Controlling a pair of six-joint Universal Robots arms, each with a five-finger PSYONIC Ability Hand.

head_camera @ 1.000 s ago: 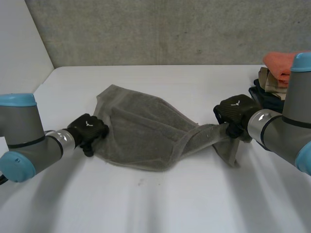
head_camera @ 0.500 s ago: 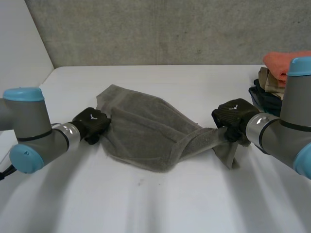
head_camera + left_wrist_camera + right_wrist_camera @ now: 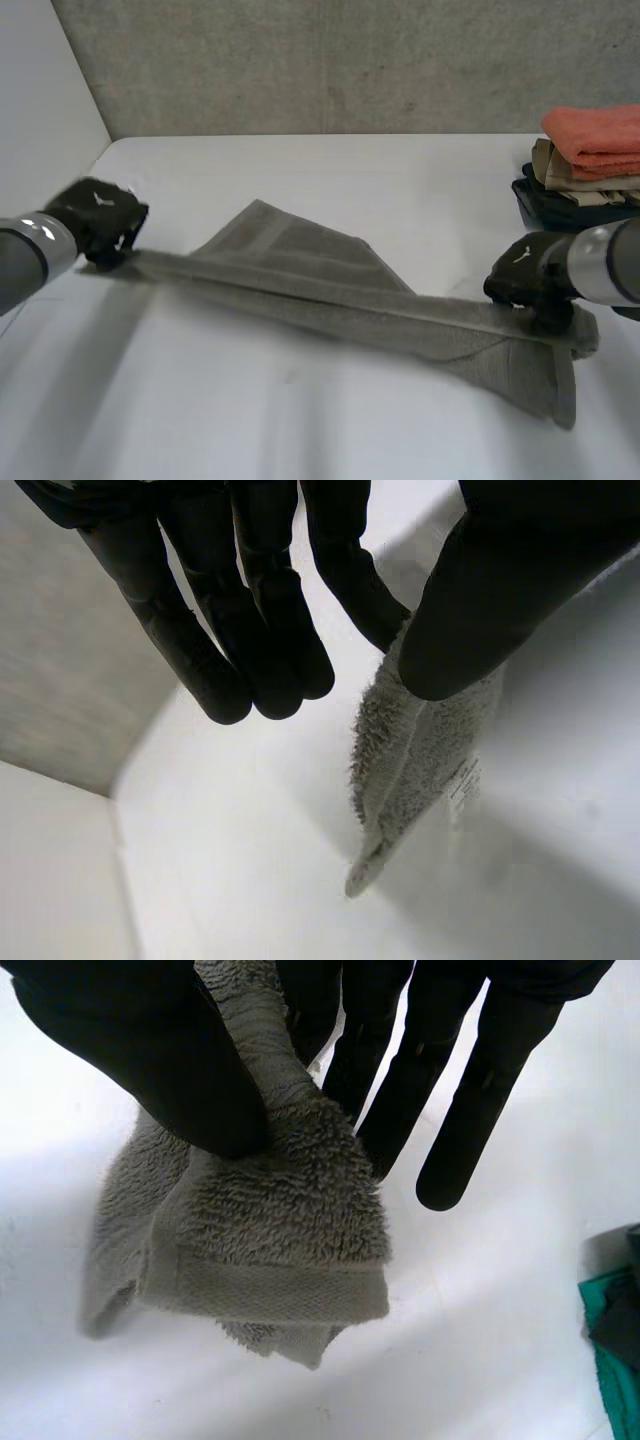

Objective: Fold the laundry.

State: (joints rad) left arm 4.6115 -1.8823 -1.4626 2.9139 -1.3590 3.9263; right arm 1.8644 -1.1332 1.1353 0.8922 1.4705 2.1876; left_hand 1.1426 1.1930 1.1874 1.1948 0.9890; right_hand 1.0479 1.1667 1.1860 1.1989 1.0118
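Left hand (image 3: 95, 215) pinches one end of the grey towel (image 3: 330, 290), right hand (image 3: 525, 285) the opposite end, so it's taut between them. Left wrist cam: just a thin corner under the thumb, and more tension could yank it free. Right wrist cam: thumb clamps a fat bunch.

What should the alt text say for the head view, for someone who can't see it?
A grey towel is stretched long across a white table, pinched near each end by the robot's left hand and right hand. A stack of folded laundry, orange on top, sits at the far right.
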